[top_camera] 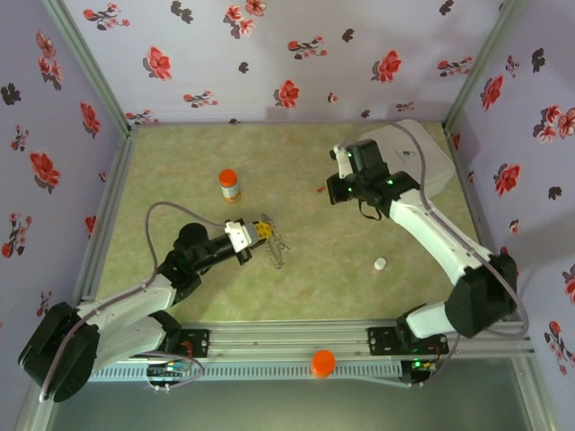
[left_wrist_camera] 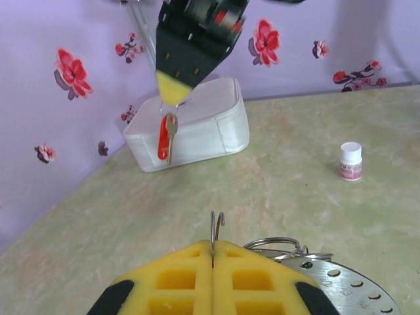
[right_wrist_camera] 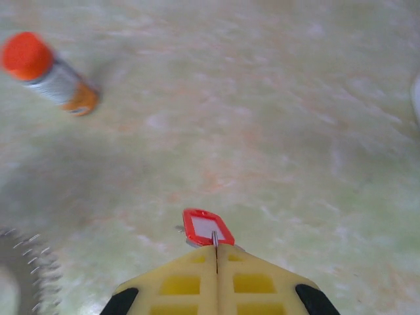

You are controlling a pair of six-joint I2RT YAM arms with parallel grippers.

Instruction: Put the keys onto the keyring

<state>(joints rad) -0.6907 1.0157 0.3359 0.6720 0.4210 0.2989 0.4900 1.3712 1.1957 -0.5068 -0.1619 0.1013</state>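
Green marbled surface [top_camera: 180,162], floral walls.

Top view: left pincer [top_camera: 258,232] is left of centre with its yellow pads together, touching the keyring [top_camera: 276,250], which lies just below-right of it. Orange-capped bottle [top_camera: 229,185] stands upright above that pincer, apart from it. Right pincer [top_camera: 328,189] is right of centre in the upper half, pointing left. A red speck at its tip is the key [top_camera: 321,189]. White case [top_camera: 431,157] sits in the upper right corner. Small white bottle [top_camera: 380,264] stands alone at lower right, well apart from the rest.

Left wrist view: left pads at bottom centre are pressed shut, and a thin wire hook of the keyring sticks up from the seam. The keyring's flat perforated metal and wire loops are at lower right, against the pads. Right pincer is at top, left of centre, off the surface and clamped on the key. The key hangs straight down with its red tag beside it, in front of the case. Small white bottle is upright at right.

Right wrist view: right pads at bottom centre are shut, with the red tag poking out of the seam. Key metal barely shows. Orange-capped bottle is at upper left, blurred. The keyring's toothed rim is at the lower left edge, blurred.
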